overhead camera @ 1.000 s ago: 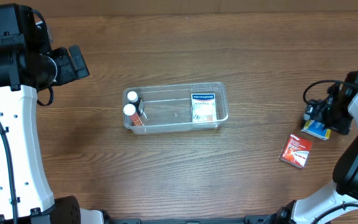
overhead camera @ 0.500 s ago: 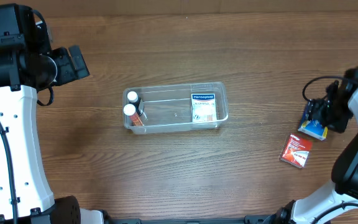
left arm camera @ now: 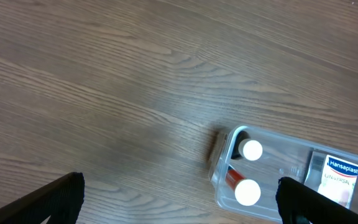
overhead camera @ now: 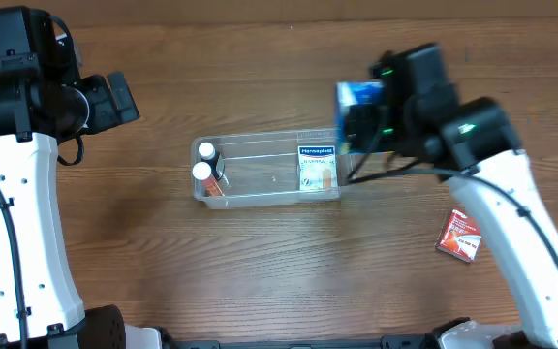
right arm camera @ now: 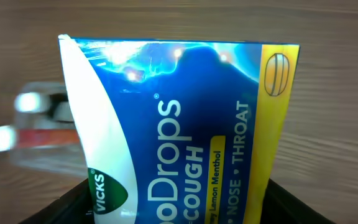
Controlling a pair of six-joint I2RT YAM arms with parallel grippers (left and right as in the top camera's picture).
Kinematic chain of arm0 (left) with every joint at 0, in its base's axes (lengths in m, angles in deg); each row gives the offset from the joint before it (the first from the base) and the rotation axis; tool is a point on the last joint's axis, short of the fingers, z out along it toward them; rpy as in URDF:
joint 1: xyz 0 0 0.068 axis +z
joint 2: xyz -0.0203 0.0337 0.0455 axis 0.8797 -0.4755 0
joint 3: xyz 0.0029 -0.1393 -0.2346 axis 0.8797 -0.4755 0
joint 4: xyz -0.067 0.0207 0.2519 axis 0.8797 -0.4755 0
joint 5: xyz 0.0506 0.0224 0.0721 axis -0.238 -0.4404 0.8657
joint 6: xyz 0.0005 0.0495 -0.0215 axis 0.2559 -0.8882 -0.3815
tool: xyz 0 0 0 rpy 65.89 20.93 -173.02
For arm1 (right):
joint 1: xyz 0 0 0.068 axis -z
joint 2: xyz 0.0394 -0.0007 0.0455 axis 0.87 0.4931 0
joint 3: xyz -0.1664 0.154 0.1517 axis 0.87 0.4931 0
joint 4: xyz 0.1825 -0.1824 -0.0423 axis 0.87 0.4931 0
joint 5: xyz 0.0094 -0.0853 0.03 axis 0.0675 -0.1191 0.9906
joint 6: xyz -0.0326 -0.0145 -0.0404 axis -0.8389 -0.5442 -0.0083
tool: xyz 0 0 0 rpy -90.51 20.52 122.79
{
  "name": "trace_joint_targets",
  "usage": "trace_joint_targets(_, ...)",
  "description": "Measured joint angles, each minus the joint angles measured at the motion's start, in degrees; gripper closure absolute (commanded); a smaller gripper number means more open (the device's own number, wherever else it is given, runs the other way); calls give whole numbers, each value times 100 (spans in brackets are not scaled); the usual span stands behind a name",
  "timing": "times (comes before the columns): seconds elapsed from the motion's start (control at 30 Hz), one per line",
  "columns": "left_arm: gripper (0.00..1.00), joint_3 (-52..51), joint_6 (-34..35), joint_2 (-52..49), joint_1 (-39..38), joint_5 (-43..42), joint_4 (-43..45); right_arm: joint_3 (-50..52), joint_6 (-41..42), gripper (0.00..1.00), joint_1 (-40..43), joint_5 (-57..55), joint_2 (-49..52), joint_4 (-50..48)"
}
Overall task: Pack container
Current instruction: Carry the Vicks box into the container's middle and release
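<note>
The clear container (overhead camera: 260, 196) lies mid-table and holds two white-capped bottles (overhead camera: 202, 172) at its left end and a Hansaplast box (overhead camera: 316, 167) at its right end. My right gripper (overhead camera: 361, 114) is shut on a blue Vicks cough-drop pack (overhead camera: 356, 96) and holds it above the container's right end. In the right wrist view the pack (right arm camera: 185, 130) fills the frame between my fingers. My left gripper (left arm camera: 179, 205) is open and empty, high at the far left; its view shows the container's left end (left arm camera: 219, 177) and the bottles (left arm camera: 248, 192).
A red and white packet (overhead camera: 461, 236) lies on the wooden table at the right. My left arm (overhead camera: 17, 194) stands along the left side.
My right gripper has lifted the blue pack from the far right of the table and carried it left to above the container's right end. The left arm has not moved.
</note>
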State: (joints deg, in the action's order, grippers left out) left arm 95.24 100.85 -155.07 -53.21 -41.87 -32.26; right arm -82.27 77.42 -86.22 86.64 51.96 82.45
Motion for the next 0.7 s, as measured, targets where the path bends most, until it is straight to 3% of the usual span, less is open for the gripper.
trace_joint_targets(0.1, 0, 2, 0, 0, 0, 0, -50, 0, 520, 32, -717, 48, 278, -293)
trace_joint_targets(0.3, 0, 2, 0, 0, 0, 2, -96, 0, 1180, 32, -1377, 50, 1589, -833)
trace_joint_targets(0.6, 0, 2, 0, 0, 0, 2, -101, 0, 1554, 31, -1499, 39, 2732, -975)
trace_joint_targets(0.7, 0, 2, 0, 0, 0, 2, -103, 0, 1585, 11, -1499, 31, 2949, -997)
